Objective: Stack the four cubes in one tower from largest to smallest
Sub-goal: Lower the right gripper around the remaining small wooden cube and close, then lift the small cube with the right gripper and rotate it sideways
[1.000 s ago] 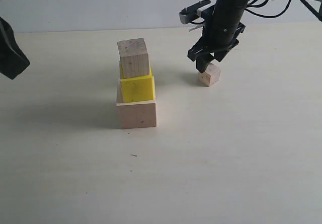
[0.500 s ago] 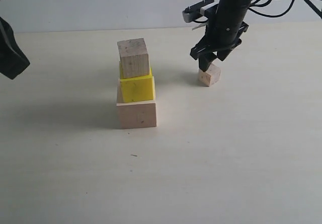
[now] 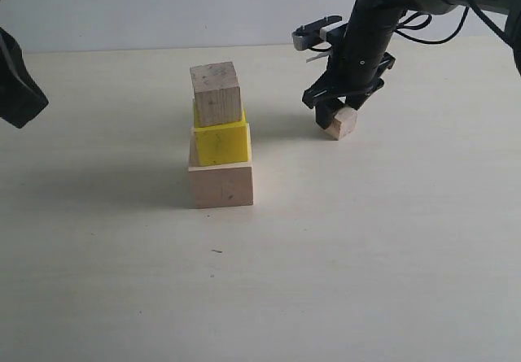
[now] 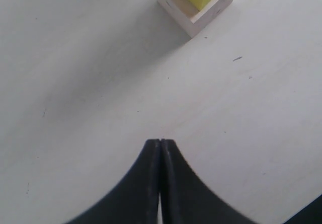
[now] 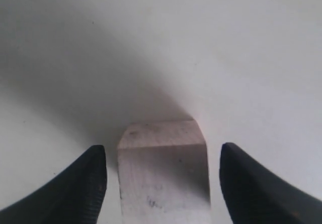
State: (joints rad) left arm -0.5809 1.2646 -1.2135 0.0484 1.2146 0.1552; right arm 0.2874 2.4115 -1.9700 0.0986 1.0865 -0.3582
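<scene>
Stacking stood at its final pick, by the look of things: three cubes already made a tower (image 3: pixel 220 138) left of centre in the exterior frame, with the large pale wood cube (image 3: pixel 221 185) at the base, the yellow cube (image 3: pixel 221 143) on it, and a small wood cube (image 3: pixel 216 93) on top. The last small cube (image 3: pixel 343 124) lay alone on the table (image 3: pixel 366 256), right of centre in the upper part of the frame and well apart from the tower. The right gripper (image 3: pixel 339 110) hung directly over it with its fingers (image 5: pixel 93 183) spread wide, one on either side of the cube with a clear gap on each flank, so nothing was gripped yet. The left gripper (image 4: pixel 160 144) sat at the far left edge, pressed shut and empty, well away from the work. The next move seemed to call for closing squarely on the cube's side faces, lifting it clear and carrying it across to the tower. It would then need setting down centred and gently, since the top face was small and a nudge could topple the column.
</scene>
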